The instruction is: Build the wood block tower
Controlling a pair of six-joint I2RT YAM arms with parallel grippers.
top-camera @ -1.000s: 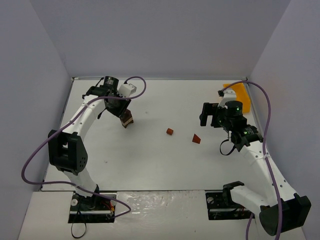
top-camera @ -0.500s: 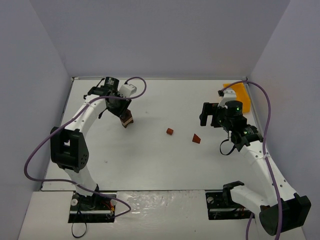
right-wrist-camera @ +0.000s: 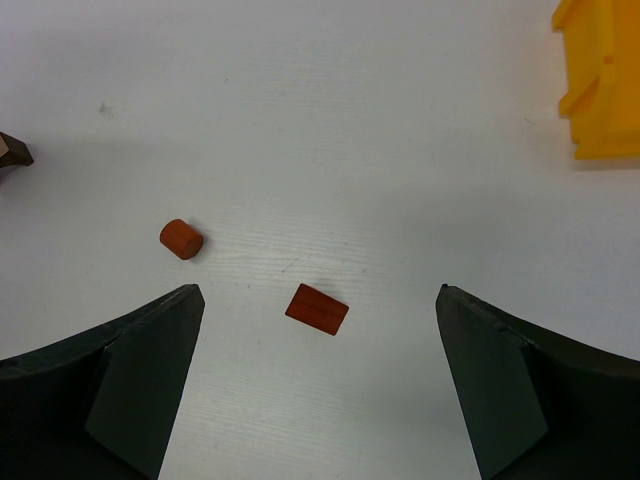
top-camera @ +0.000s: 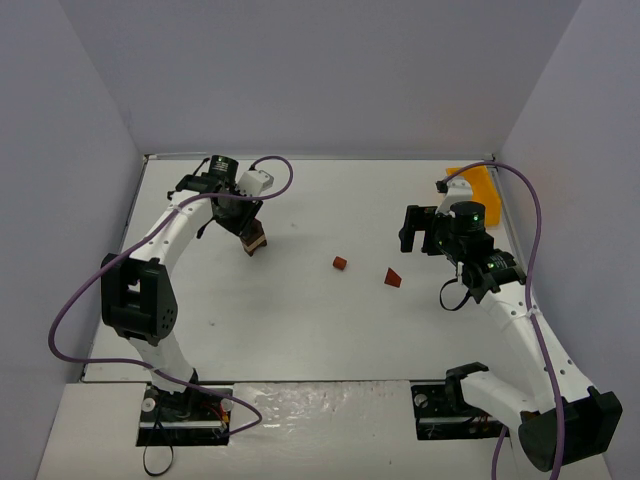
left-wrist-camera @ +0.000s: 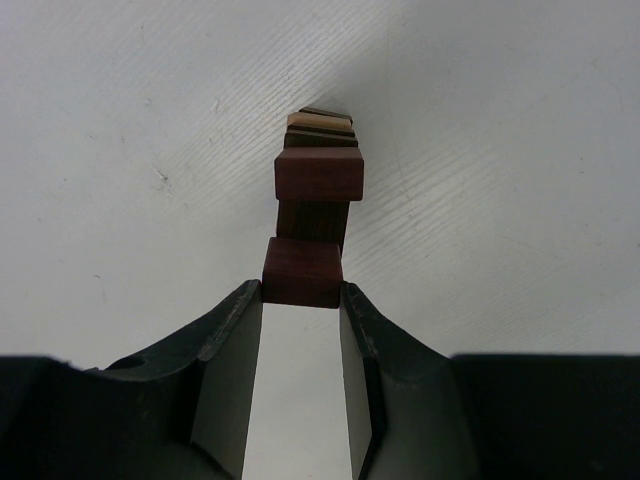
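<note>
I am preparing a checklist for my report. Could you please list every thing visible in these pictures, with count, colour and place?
tower: one, reddish, dark brown and tan, left half of table
held block: one, reddish-brown, at the tower
cylinder: one, reddish, mid-table
wedge: one, reddish, right of cylinder
bin: one, yellow, far right
table: one, white
cables: two, purple, along the arms
left gripper: shut on held block
right gripper: open, holding nothing, near wedge

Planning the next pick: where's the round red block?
In the top view, the round red block lies central on the table, just left of the red wedge.
</note>
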